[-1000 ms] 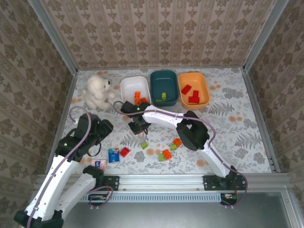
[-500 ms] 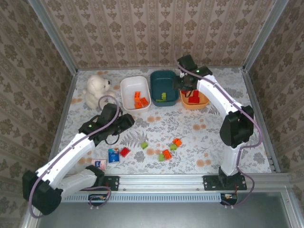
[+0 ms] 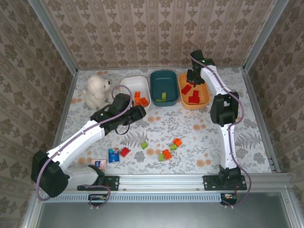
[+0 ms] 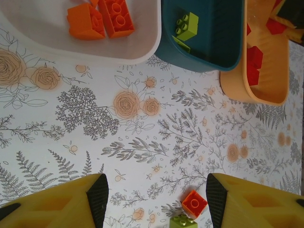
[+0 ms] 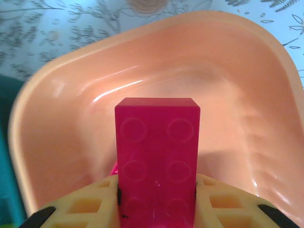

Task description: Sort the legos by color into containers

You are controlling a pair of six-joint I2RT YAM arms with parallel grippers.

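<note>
Bright, even light, soft shadows; glare streaks the blurred orange tub [image 5: 228, 118].

A red brick [image 5: 157, 156] is cut off at the bottom edge; the orange tub [image 5: 237, 142] blurs along its left rim.

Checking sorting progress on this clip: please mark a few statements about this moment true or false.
1. The right hand holds a red brick over the orange tub. True.
2. The left hand grips a green brick. False: its jaws are open and empty above the table.
3. The white tub holds orange bricks. True.
4. The teal tub is empty. False: green bricks lie in it.
5. The teddy bear sits left of the white tub. True.
</note>
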